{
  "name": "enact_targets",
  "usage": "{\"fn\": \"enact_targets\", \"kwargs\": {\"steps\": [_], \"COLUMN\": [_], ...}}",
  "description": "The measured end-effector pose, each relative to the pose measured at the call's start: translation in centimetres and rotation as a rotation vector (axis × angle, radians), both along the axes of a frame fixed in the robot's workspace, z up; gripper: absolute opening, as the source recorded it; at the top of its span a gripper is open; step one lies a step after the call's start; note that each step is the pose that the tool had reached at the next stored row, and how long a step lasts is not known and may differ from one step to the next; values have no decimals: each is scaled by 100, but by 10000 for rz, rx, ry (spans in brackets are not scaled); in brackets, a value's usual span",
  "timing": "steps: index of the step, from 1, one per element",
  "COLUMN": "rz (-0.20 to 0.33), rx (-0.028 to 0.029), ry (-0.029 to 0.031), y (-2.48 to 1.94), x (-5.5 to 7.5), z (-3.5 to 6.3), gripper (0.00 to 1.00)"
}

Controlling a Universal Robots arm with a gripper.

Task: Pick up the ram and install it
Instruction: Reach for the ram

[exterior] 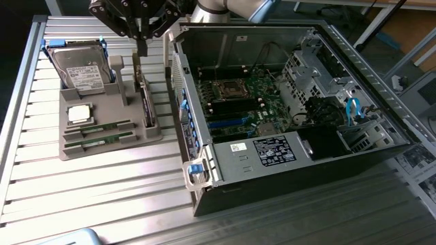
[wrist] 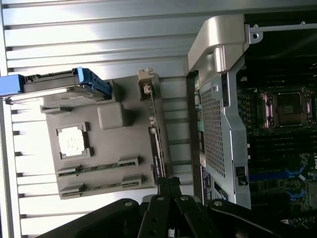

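In the exterior view, the black gripper point(exterior: 141, 49) is seen empty, its fingers pressed together. It hangs above the grey moulded plastic holder point(exterior: 75, 151), on the side nearest the open black computer case point(exterior: 286, 184). The ram, a long thin green circuit-board stick point(exterior: 105, 126), lies slotted at the holder's end furthest from the silver hard drive point(exterior: 81, 71), well apart from the fingers. A twin stick point(exterior: 107, 139) sits just beside it.

In the wrist view, the gripper point(wrist: 168, 182) is found near a dark card standing on edge point(wrist: 156, 148) along the holder's point(wrist: 111, 116) case-side edge. The ram point(wrist: 96, 167) and its twin point(wrist: 101, 187) lie beyond.

The upright card could be struck in any low crossing. With the slots so close, the twin might be snagged or a skewed hold taken on the ram.
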State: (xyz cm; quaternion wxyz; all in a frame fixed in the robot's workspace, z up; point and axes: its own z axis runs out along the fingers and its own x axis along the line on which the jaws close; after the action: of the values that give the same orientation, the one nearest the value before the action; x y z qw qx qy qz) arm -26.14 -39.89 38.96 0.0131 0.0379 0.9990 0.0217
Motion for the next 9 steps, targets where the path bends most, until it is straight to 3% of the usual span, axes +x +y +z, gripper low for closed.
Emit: {"fn": "enact_targets", "kwargs": {"steps": [9], "rz": [0], "rx": [0], "ry": [0], "y": [0], "x": [-111], "z": [-5], "gripper": [11]}}
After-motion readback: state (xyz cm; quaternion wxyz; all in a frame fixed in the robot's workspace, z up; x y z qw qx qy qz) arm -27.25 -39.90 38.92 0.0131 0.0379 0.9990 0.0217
